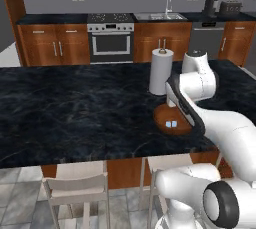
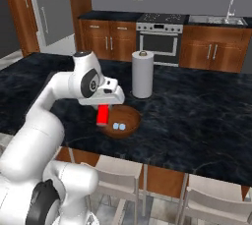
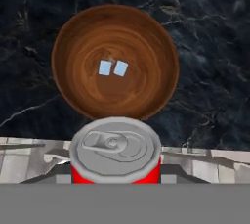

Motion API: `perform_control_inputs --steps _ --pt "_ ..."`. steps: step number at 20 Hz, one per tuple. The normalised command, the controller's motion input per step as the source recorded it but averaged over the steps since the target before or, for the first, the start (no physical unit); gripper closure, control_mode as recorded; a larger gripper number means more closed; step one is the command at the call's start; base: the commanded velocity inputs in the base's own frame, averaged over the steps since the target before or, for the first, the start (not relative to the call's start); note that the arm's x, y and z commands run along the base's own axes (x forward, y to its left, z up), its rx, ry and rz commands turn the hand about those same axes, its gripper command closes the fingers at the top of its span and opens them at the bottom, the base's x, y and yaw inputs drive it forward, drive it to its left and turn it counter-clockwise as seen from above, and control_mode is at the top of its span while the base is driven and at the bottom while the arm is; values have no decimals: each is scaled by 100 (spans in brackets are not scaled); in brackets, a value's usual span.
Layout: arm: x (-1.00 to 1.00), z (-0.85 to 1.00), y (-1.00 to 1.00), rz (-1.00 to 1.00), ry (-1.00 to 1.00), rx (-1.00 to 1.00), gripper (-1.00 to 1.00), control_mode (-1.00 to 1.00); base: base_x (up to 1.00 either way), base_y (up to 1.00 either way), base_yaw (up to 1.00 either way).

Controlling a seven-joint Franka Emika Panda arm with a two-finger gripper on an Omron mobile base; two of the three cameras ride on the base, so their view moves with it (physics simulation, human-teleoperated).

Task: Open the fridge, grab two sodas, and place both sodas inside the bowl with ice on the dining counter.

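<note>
your soda (image 2: 103, 115) hangs upright in gripper (image 2: 103, 117), fingers clenched on it, at bowl's (image 2: 129, 122) near rim, above counter (image 2: 197, 116). two ice pieces (image 3: 113, 68) lie mid-bowl. paper towel roll (image 2: 142, 74) stands just behind bowl.

Bowl (image 3: 115, 32) interior open from above, two ice cubes (image 3: 113, 68) at centre only. Paper towel roll (image 2: 142, 74) stands upright just behind bowl, blocks far-side approach. Dining counter (image 1: 75, 108) bare to left and right of bowl, free passage. Stools (image 1: 77, 185) below near counter edge.
</note>
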Motion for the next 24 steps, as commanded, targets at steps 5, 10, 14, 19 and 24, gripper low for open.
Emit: perform_control_inputs --steps 5,10,14,19,24 --pt "43 -42 -4 5 17 0 100 -100 0 0 0" --pt "24 -33 -8 3 1 0 100 -100 0 0 0" --pt "34 -32 -18 3 0 0 100 -100 0 0 0" --pt "32 -32 -18 2 0 1 100 -100 0 0 0" --pt "48 -29 -11 1 6 0 100 -100 0 0 0"
